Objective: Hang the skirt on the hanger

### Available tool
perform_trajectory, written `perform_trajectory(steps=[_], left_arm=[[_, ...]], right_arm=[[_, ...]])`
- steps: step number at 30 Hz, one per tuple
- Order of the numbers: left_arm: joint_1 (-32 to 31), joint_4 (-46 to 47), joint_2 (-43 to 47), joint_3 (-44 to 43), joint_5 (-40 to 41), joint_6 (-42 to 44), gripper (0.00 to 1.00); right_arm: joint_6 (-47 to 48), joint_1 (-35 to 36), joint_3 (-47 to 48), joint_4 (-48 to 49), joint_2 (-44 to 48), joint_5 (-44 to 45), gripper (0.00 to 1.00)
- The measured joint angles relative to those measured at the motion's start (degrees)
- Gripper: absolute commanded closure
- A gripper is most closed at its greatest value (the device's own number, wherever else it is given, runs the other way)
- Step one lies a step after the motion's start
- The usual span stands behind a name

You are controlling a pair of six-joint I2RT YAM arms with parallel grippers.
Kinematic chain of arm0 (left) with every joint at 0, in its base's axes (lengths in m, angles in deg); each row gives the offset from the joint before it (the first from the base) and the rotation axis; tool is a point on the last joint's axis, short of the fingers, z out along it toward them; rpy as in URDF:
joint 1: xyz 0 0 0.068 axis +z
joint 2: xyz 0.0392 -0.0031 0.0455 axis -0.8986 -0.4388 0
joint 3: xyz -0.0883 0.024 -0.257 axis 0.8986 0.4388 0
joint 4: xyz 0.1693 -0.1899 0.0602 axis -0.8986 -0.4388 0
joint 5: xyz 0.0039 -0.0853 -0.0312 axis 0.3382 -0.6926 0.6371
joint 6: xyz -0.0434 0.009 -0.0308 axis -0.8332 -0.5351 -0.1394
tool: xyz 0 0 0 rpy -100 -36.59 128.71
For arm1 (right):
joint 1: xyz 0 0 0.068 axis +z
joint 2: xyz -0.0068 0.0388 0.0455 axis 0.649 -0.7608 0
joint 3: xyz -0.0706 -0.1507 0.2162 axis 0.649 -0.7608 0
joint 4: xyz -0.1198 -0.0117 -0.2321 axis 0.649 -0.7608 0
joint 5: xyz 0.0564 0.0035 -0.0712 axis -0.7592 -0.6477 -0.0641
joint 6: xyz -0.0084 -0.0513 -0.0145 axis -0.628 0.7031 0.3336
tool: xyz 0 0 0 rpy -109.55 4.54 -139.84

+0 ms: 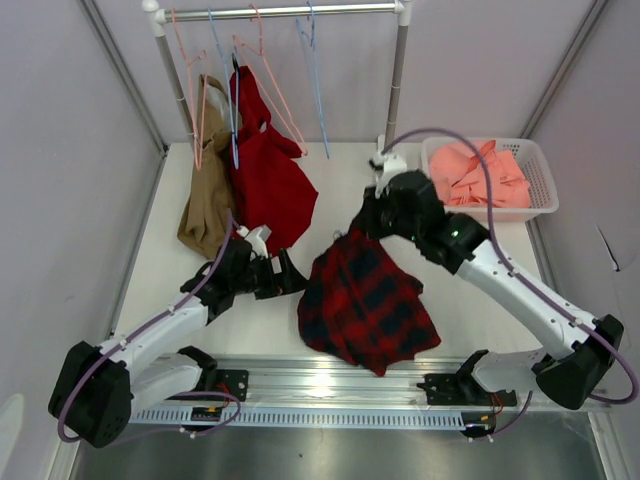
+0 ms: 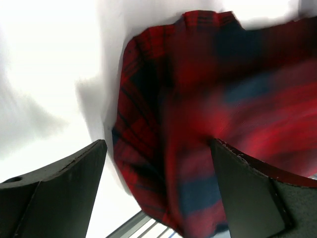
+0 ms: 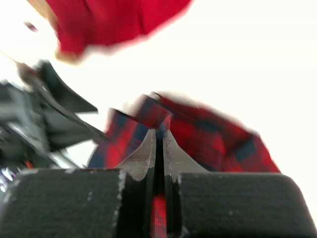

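Observation:
The red and navy plaid skirt (image 1: 365, 300) lies crumpled at the table's front middle. My right gripper (image 1: 358, 228) is shut on its upper edge and lifts that corner; in the right wrist view the cloth (image 3: 208, 139) is pinched between the closed fingers (image 3: 159, 135). My left gripper (image 1: 292, 277) is open just left of the skirt, pointing at it; in the left wrist view the skirt (image 2: 208, 119) fills the gap between the spread fingers (image 2: 74, 173). Pink hangers (image 1: 265, 70) hang on the rail (image 1: 290, 12) at the back.
A solid red garment (image 1: 265, 175) and a tan garment (image 1: 205, 195) hang from the rail down to the table at back left. Light-blue hangers (image 1: 315, 70) hang beside them. A white basket (image 1: 545, 185) with salmon-pink cloth (image 1: 480, 175) stands at back right.

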Motion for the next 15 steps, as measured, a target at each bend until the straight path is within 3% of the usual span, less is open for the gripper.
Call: perform_trajectory(steps=[10,15], left_arm=[[-0.1,0.0,-0.4,-9.4,1.8,-3.2,0.09],[-0.1,-1.6,3.9,-10.1,5.3,-4.8,0.11]], right_arm=[[11.7,-3.7,43.6,-7.0,-14.6,-6.7,1.00],[13.1,-2.2,41.6,-7.7,-12.9,-9.2,1.00]])
